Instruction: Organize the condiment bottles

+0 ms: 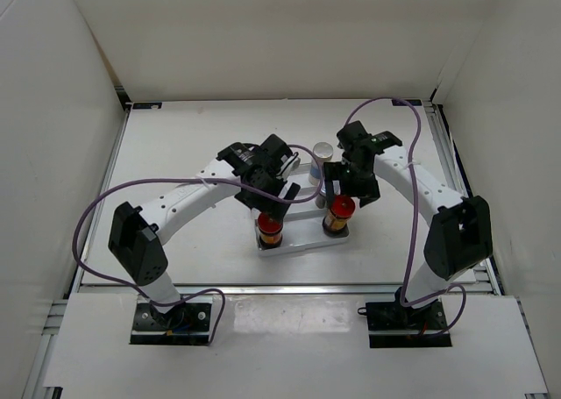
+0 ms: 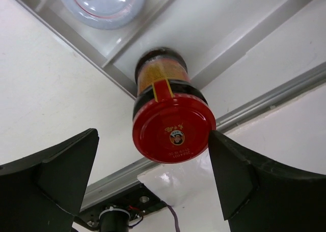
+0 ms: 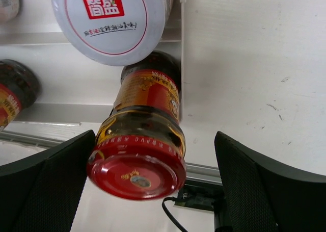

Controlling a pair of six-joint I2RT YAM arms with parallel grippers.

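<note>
Two red-capped brown jars stand upright in the white ridged tray, one at its left end and one at its right end. My left gripper hangs open above the left jar, a finger on each side of its red cap; the right finger is at the cap's edge. My right gripper is open, its fingers either side of the right jar. A silver-capped white jar stands in the back of the tray. A big white lid shows behind the right jar.
The left wrist view shows the tray's ridges and a white-lidded jar beyond the red cap. A further brown jar sits at the left in the right wrist view. White walls enclose the table on three sides.
</note>
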